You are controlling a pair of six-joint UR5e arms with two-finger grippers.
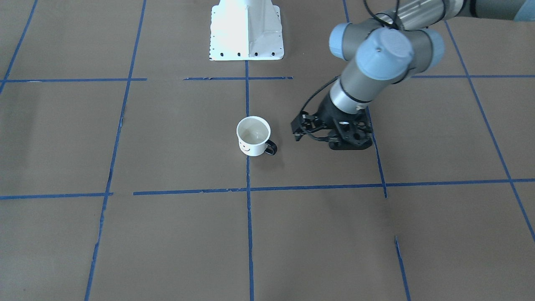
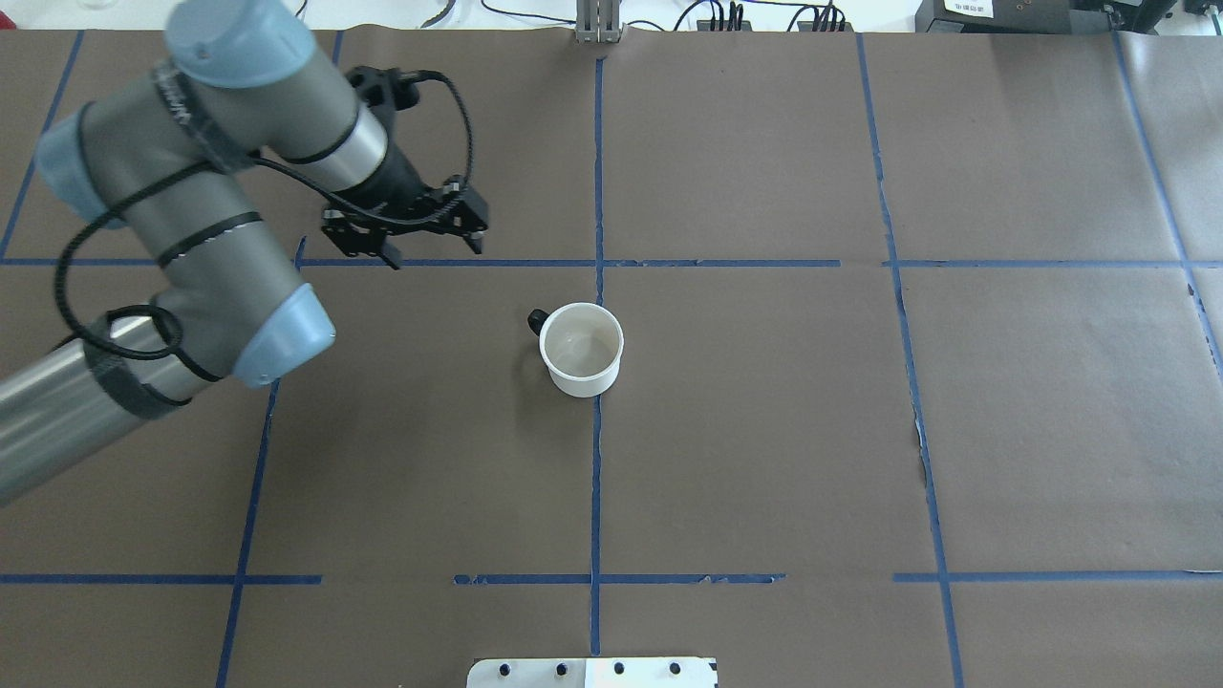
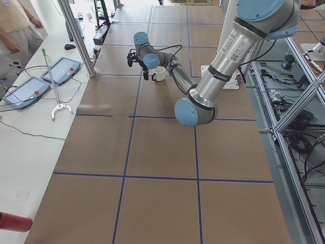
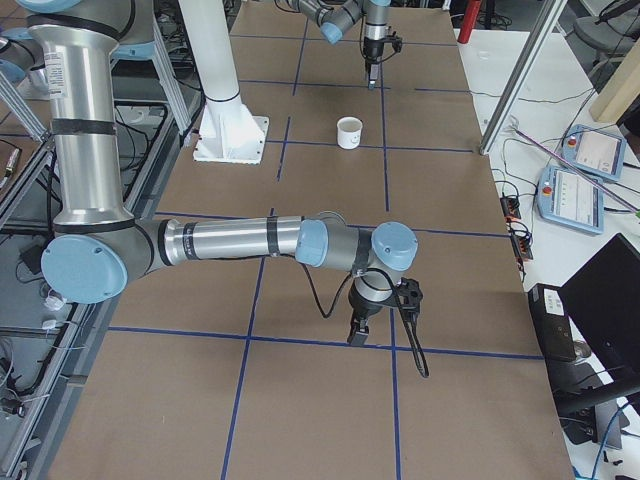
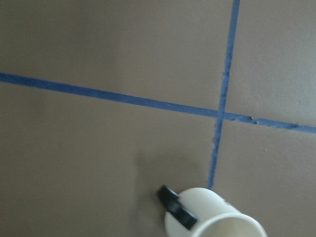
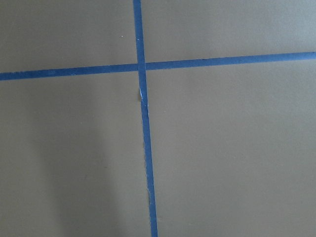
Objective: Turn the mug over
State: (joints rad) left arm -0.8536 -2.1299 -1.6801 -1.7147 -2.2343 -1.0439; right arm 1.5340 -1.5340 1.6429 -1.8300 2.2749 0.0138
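Front-facing exterior view first: the mug [image 1: 253,136] stands upright, mouth up, right on the centre tape line [image 1: 249,217]. Its smiley face [image 1: 245,146] looks toward the camera, and its black handle [image 1: 271,147] sticks out on the robot's left side of that line. The left gripper [image 1: 328,140] sits off that same side, clear of the mug, with its jaws spread and nothing between them.

Overhead exterior now: the cream inside of the mug [image 2: 581,349] is in plain sight as it straddles the centre tape line [image 2: 595,487]. The left gripper [image 2: 432,247] is wide open and empty. It lies left of the line, farther from the robot than the mug, apart from it.

Exterior left: the mug [image 3: 159,74] looks small and far off, with the left gripper [image 3: 139,66] just beside it and not touching.

Exterior right: the mug [image 4: 349,132] stands by the centre tape line [image 4: 285,135]. The right gripper [image 4: 358,332] points down, well apart from that line. Whether its jaws are apart or together, I cannot tell.

Left wrist view: the mug [image 5: 212,217] sits at the bottom edge, handle [image 5: 177,213] to the left, at the foot of the centre tape line [image 5: 220,133].

Right wrist view: brown paper [image 6: 227,148] and a tape crossing [image 6: 140,66].
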